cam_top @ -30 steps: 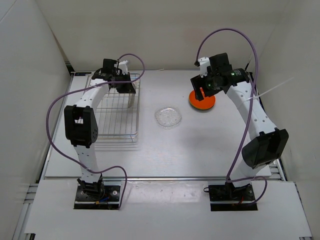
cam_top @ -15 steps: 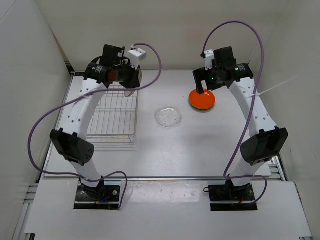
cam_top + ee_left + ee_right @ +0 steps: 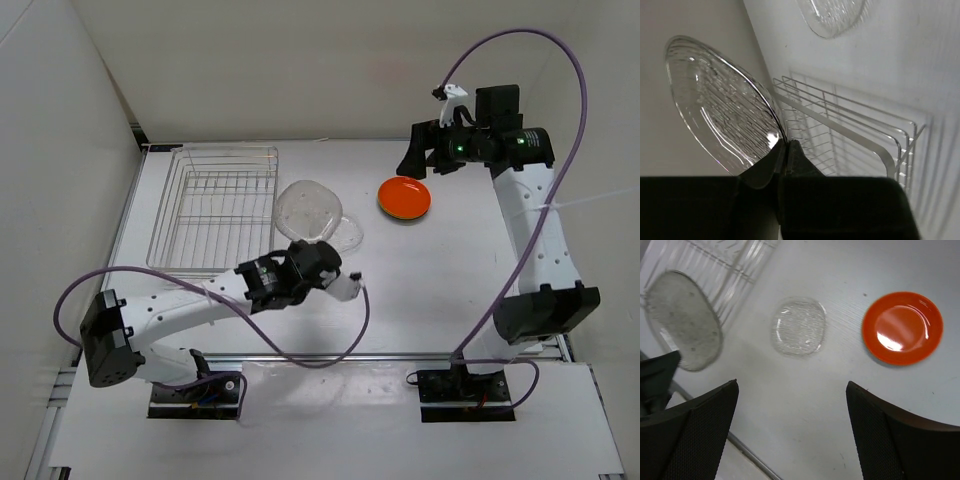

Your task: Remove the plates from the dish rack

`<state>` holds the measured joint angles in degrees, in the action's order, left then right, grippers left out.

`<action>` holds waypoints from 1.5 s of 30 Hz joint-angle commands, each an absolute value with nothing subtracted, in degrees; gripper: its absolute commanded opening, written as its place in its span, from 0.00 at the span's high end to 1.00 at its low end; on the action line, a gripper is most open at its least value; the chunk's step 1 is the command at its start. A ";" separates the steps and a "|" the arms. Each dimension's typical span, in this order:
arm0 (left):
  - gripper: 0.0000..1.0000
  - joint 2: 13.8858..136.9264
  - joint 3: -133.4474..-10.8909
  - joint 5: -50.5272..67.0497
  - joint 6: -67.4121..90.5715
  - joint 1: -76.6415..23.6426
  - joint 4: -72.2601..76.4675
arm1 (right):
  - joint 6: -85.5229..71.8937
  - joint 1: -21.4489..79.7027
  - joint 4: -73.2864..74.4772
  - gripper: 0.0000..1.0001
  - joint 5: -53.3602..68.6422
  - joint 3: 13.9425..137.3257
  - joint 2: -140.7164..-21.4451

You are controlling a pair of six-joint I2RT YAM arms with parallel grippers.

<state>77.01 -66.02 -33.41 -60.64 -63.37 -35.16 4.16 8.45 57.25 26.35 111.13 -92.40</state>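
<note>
**Left pincer (image 3: 786,150) is closed on the rim of the clear plate (image 3: 720,105); right pincer (image 3: 791,390) stands wide and holds nothing.**

The clear plate rises tilted from the closed fingertips, held off the tabletop (image 3: 420,280). In the top view it shows between the dish rack (image 3: 215,205) and the second clear plate (image 3: 352,238), which lies flat. The held plate is round and translucent, with a ribbed pattern. The orange plate (image 3: 404,198) lies flat on the tabletop below the right pincer, not touching it.
</note>
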 commanded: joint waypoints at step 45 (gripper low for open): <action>0.85 78.93 -66.97 -36.91 -80.24 -77.96 -26.10 | 13.36 25.05 55.72 1.00 25.22 96.50 -81.65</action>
<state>79.44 -66.06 -36.62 -80.12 -78.48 -28.67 12.53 24.77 56.84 24.14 96.57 -82.59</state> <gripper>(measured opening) 0.142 0.012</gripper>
